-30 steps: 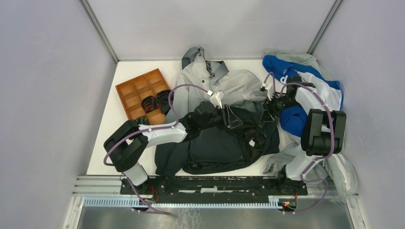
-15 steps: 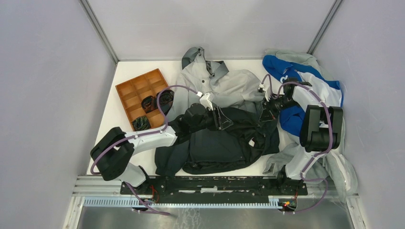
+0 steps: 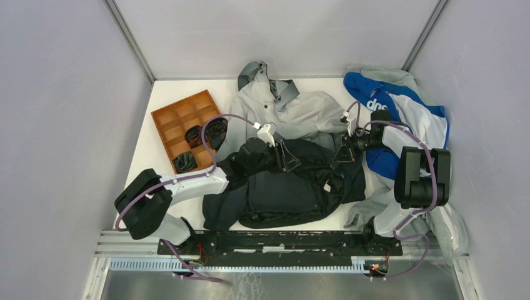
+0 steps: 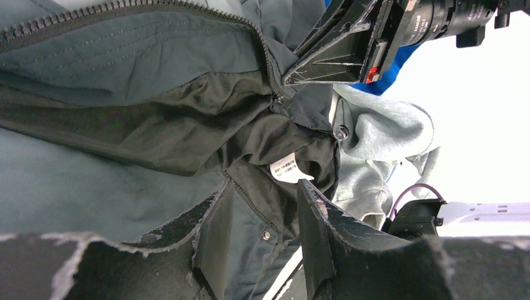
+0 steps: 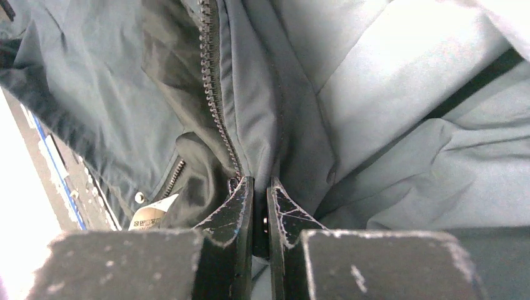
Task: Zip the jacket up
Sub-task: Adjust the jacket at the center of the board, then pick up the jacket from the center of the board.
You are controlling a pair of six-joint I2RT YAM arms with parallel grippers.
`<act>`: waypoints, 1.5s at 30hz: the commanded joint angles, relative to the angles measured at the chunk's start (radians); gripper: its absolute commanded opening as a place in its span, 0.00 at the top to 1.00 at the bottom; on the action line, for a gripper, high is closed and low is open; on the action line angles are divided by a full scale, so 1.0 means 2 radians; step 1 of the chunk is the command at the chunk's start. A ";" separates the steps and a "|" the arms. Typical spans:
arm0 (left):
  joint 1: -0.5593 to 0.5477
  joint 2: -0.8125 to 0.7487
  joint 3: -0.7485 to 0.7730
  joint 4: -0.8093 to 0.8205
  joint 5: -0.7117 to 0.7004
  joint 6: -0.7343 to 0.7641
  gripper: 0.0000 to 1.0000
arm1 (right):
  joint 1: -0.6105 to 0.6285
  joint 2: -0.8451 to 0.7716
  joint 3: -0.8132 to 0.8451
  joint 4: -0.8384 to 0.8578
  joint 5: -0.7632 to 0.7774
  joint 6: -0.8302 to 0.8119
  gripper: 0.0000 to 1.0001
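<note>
Jacket [image 3: 294, 115] lies mid-table [image 3: 149, 153], long axis running far to near: hood toward the back wall, dark hem toward the arm bases. Zipper [image 5: 211, 94] is undone. Right gripper [image 5: 260, 187] pinches the jacket's zipper edge. Left gripper [image 3: 287, 156] stands half open over the dark lining. Brown tray [image 3: 172, 119] sits left of it. Blue-and-white garment [image 3: 400, 106] lies to the right, lettering partly hidden. White label [image 4: 286, 169] is unreadable.

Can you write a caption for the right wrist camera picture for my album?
Right end effector pinches the jacket beside its zipper teeth.
</note>
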 commanded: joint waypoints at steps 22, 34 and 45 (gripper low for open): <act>0.027 -0.164 -0.014 -0.136 0.006 0.181 0.05 | -0.007 -0.046 -0.048 0.165 0.022 0.129 1.00; -0.056 -0.182 0.021 -0.273 0.011 0.308 0.15 | -0.007 -0.050 -0.058 0.168 0.023 0.130 1.00; -0.130 -0.096 0.078 -0.346 0.022 0.422 0.17 | -0.007 -0.057 -0.069 0.173 0.028 0.134 1.00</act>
